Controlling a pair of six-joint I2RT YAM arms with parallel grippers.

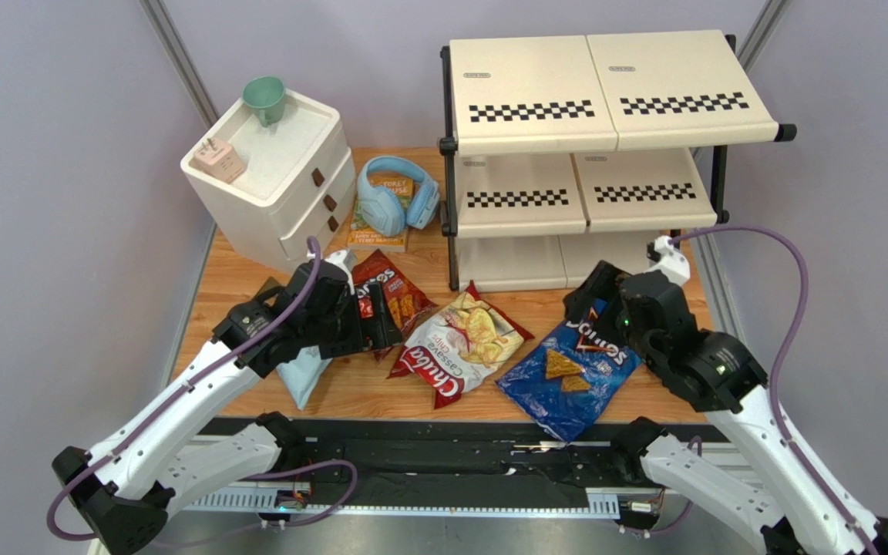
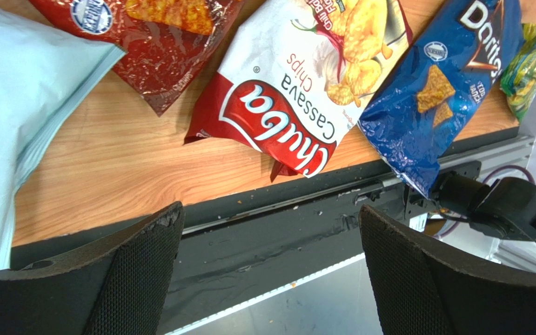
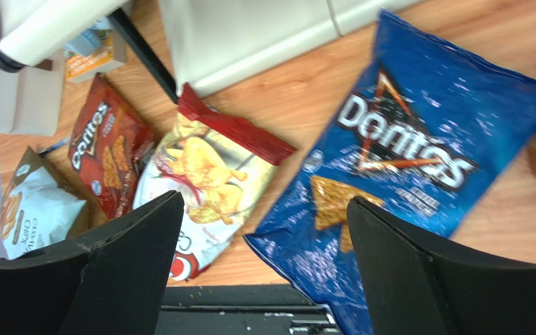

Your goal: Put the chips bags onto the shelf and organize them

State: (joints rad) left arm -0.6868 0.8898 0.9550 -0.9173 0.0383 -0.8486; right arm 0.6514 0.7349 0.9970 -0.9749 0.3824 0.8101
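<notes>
The left hand (image 2: 269, 227) and right hand (image 3: 264, 209) both gape wide, gripping nothing. A crinkly foil blue chips bag (image 3: 417, 167) lies flat on the wood-grain desk (image 2: 131, 160).

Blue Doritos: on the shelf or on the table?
On the table. Blue Doritos lies flat, label up, on the wood in front of the shelf, not on any of its boards.

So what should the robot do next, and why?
Probably lower the right tool onto the blue Doritos bag and close on it. The tool is open and empty, the bag lies on the table right beneath it, and no bag shows on the shelf.
</notes>
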